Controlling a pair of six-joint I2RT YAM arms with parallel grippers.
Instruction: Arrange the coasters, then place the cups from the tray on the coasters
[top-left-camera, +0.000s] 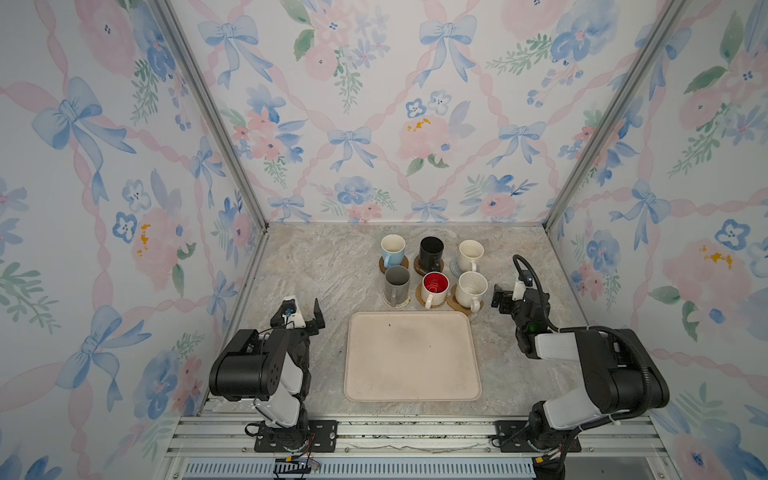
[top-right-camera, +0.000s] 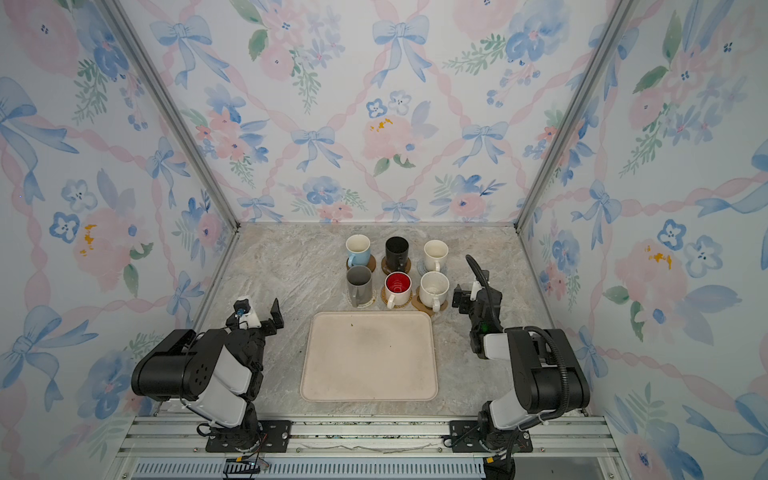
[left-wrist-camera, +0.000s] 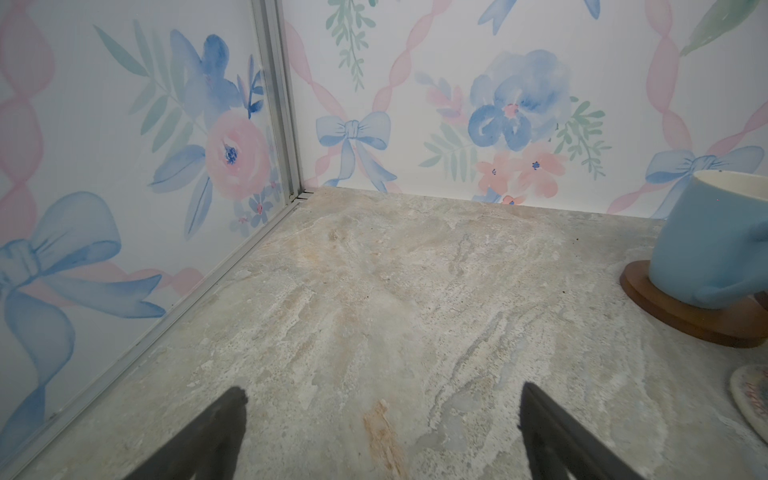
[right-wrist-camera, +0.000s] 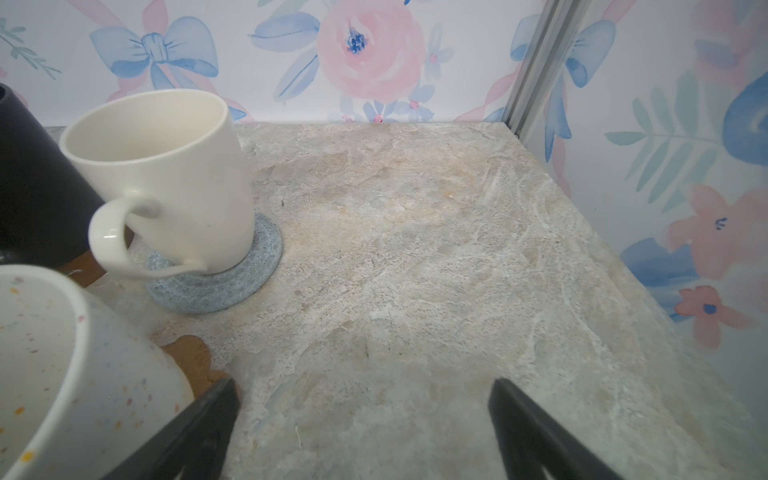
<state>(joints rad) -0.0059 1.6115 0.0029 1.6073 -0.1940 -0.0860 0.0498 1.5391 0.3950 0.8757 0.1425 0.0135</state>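
Top views both show the left tool (top-left-camera: 303, 311) raised over the marble-look desk (top-left-camera: 332, 266) at the lower left of the frame, its jaws spread wide and gripping nothing. To its right, the beige tray (top-left-camera: 411, 361) lies flat at the bottom centre of the desk. All six mugs stand upright just above the tray in the frame, in two rows of three, each on its own coaster.

In the left column, the blue mug (top-left-camera: 392, 249) sits on a dark wooden coaster (top-left-camera: 381, 266). Below it, the grey mug (top-left-camera: 397, 284) rests on a cream crochet coaster (top-left-camera: 402, 306).

In the middle column, the black mug (top-left-camera: 431, 251) stands on a brown coaster (top-left-camera: 416, 267). Below it, the red-lined mug (top-left-camera: 435, 287) stands on a tan rattan coaster (top-left-camera: 420, 297).

In the right column, the cream mug (top-left-camera: 469, 254) occupies a grey-blue woven coaster (top-left-camera: 454, 268). Below it, the speckled mug (top-left-camera: 470, 291) sits on a brown paw-shaped coaster (top-left-camera: 454, 305).

At the right of the frame, the right tool (top-left-camera: 500, 300) hangs just beside the speckled mug, jaws likewise wide and empty. The right wrist view shows bare desk between its two dark fingers (right-wrist-camera: 208, 415).
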